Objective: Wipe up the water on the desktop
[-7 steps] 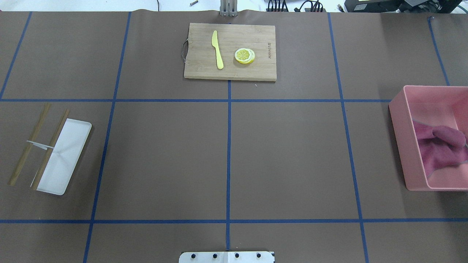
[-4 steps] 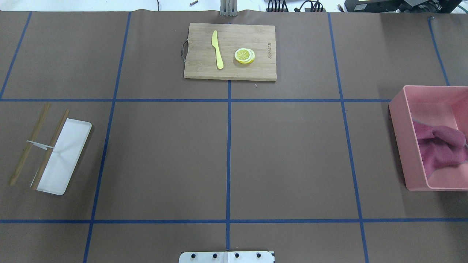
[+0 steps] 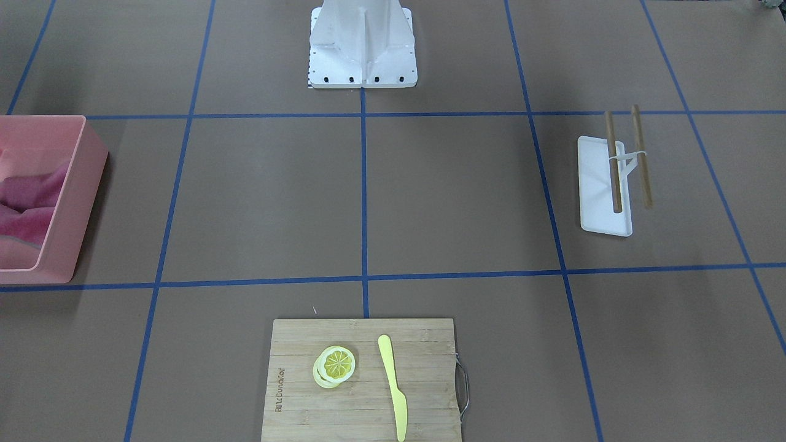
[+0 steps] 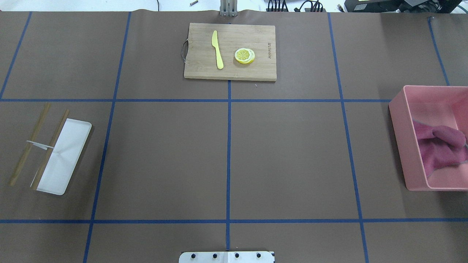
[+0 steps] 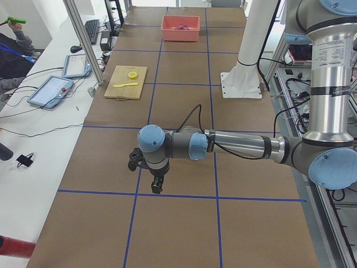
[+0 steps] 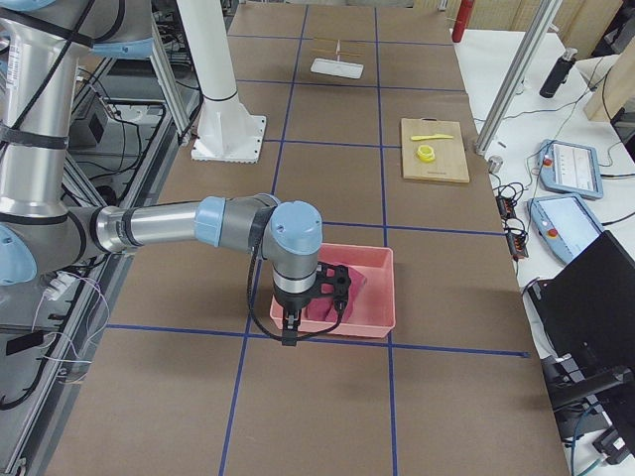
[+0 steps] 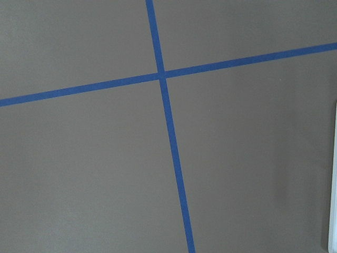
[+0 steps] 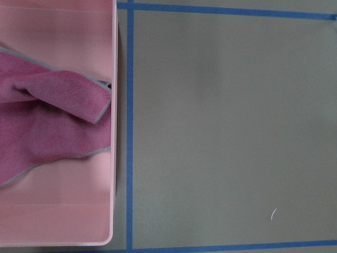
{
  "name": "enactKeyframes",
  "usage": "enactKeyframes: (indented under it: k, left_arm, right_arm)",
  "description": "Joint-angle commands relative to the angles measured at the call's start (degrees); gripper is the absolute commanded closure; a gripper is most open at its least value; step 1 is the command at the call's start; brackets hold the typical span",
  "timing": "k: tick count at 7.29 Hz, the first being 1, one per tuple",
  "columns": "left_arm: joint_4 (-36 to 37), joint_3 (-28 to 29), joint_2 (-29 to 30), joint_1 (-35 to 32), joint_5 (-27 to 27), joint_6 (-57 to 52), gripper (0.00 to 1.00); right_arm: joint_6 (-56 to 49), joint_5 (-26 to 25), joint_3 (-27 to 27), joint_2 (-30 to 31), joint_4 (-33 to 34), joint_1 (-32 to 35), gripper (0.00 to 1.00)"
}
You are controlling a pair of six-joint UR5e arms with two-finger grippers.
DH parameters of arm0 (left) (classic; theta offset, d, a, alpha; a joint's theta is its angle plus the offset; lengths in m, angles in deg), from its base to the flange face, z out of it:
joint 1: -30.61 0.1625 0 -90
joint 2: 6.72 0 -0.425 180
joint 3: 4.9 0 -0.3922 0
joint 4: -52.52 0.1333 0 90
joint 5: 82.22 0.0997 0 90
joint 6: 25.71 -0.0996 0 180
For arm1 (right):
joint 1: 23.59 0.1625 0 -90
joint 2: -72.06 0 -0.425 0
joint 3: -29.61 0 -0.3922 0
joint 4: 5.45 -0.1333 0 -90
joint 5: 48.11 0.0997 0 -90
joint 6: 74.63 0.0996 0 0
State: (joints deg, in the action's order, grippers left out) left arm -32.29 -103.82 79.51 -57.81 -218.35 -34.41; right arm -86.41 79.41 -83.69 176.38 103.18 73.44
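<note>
The desktop [image 4: 292, 157] is a matte brown surface with a blue tape grid; I see no water on it. A pink cloth [image 4: 442, 144] lies crumpled in a pink bin [image 4: 400, 124] at the right edge; the right wrist view shows the cloth [image 8: 47, 121] and the bin wall [image 8: 113, 79]. My right gripper [image 6: 313, 327] hangs over the bin's near edge and shows only in the exterior right view, so I cannot tell its state. My left gripper [image 5: 156, 187] hangs over bare desktop near a tape crossing, seen only in the exterior left view; I cannot tell its state.
A bamboo cutting board [image 4: 230, 51] at the far middle holds a yellow knife [image 4: 217, 49] and lemon slices [image 4: 244, 56]. A white tray [image 4: 62, 157] with two wooden sticks [image 4: 29, 144] lies at the left. The foot of a white post stands at the near middle edge.
</note>
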Motion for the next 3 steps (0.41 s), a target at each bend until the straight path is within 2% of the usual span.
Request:
enactKeyframes:
  k: [1, 3]
  left_arm:
    - [0.00, 0.12, -0.01, 0.00, -0.01, 0.00, 0.02]
    - [0.00, 0.30, -0.01, 0.00, -0.01, 0.00, 0.01]
  right_arm:
    - [0.00, 0.00, 0.00, 0.01, 0.00, 0.00, 0.00]
    - [0.00, -0.09, 0.00, 0.01, -0.09, 0.00, 0.00]
